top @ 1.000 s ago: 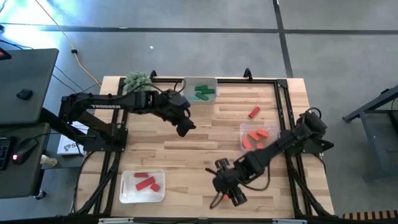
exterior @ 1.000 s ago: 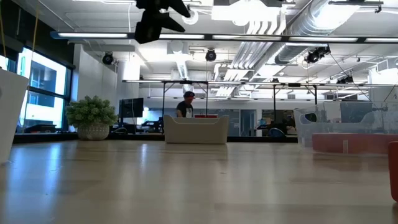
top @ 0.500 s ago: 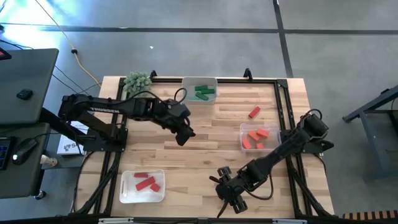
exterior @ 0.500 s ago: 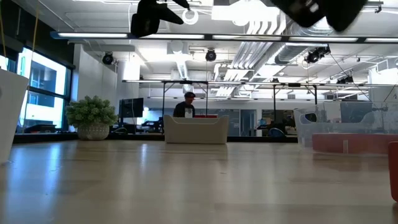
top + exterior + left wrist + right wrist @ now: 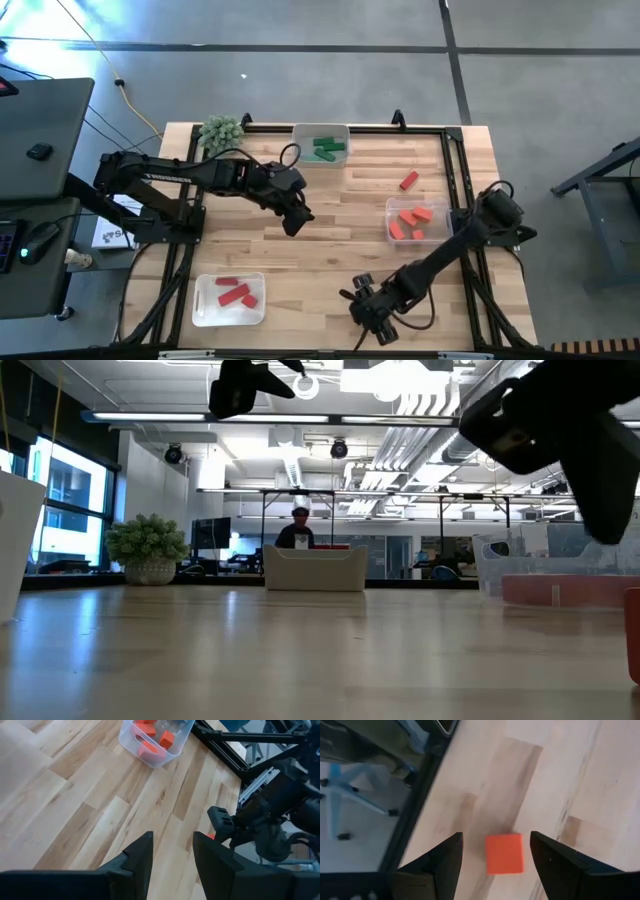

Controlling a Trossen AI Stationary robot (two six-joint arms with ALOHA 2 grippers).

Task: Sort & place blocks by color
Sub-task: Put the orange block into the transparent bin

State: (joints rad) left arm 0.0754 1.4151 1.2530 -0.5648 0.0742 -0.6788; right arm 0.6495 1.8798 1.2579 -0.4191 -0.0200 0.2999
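Note:
My right gripper (image 5: 375, 320) hovers open near the table's near edge. In the right wrist view its fingers stand on either side of an orange-coral cube (image 5: 504, 853), apart from it. The cube lies flat on the wood; in the high view the gripper hides it. My left gripper (image 5: 293, 222) is open and empty over the table's middle (image 5: 172, 852). One coral block (image 5: 408, 181) lies loose toward the far right. Green blocks (image 5: 326, 150) lie in the far tray, coral blocks (image 5: 412, 220) in the right tray, and red blocks (image 5: 236, 293) in the near-left tray.
A spiky green plant ball (image 5: 220, 130) sits at the far left corner. A black frame (image 5: 455, 170) runs along the table's edges. Bare wood lies between the three trays. The table's near edge is close behind my right gripper. A person (image 5: 299, 530) sits in the room beyond.
My right gripper has moved toward the table's near edge and come down, entering the low view large at the upper right. My left gripper has shifted a little toward the near edge, then held still. No block has moved.

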